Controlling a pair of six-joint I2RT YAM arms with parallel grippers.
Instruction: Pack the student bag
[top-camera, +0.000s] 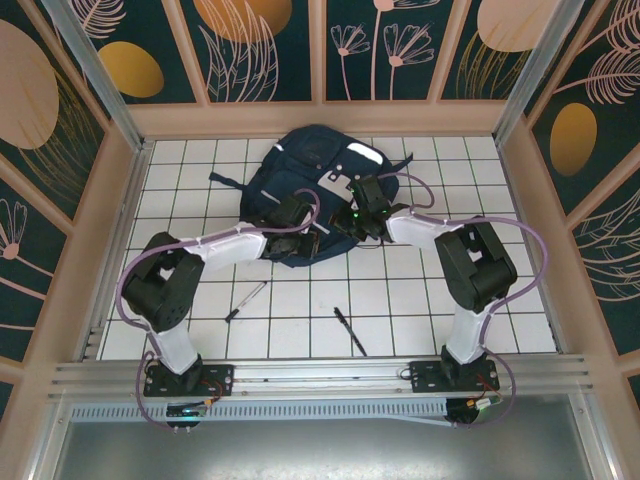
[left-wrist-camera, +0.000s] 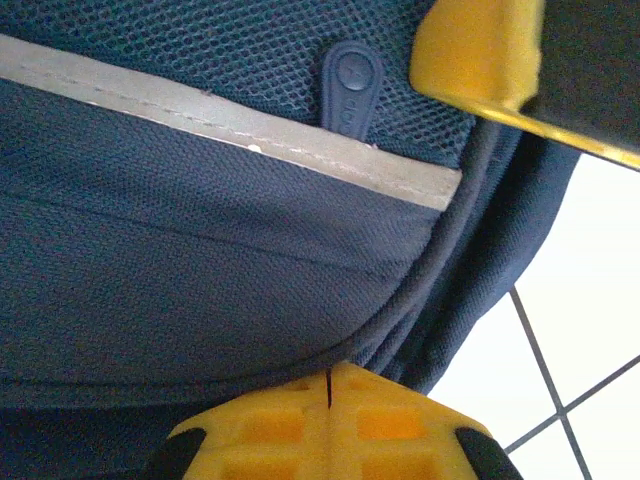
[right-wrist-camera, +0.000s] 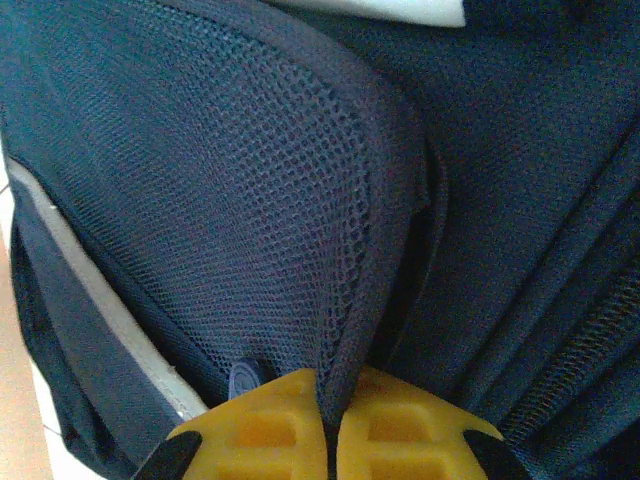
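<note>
Student bag (top-camera: 318, 185), a large navy-blue fabric backpack with grey-white reflective stripes: lies flat at the far middle of the bench, top end toward the back wall, one dark strap trailing off to its left.

Left gripper (top-camera: 307, 238): at the bag's near edge. In the left wrist view its yellow fingers (left-wrist-camera: 275, 425) are pressed together, tips touching the piped seam of the bag (left-wrist-camera: 200, 260). Cannot tell whether any fabric is caught between them. Just above the seam run a reflective stripe (left-wrist-camera: 250, 135) and a dark-blue rubber zip pull (left-wrist-camera: 350, 85).

Right gripper (top-camera: 353, 218): on the bag's near right part, just beside the left one. Right wrist view: the gripper (right-wrist-camera: 330, 398) is clamped on the bound edge of a navy mesh panel (right-wrist-camera: 230, 200), which runs down between the two fingers.

Bench (top-camera: 430, 284): white surface ruled with dark lines into squares. Near the arms lie a slim silver and black pen (top-camera: 246, 300), on the left, and a black pen (top-camera: 350, 331), nearer the middle; the two are apart and clear of the bag.

Near edge: aluminium rail (top-camera: 320, 372) carrying both arm bases.

Enclosure: light wood-coloured frame, dark teal wall panels (top-camera: 270, 50) printed with orange discs and pale line-drawn flowers, on three sides.
</note>
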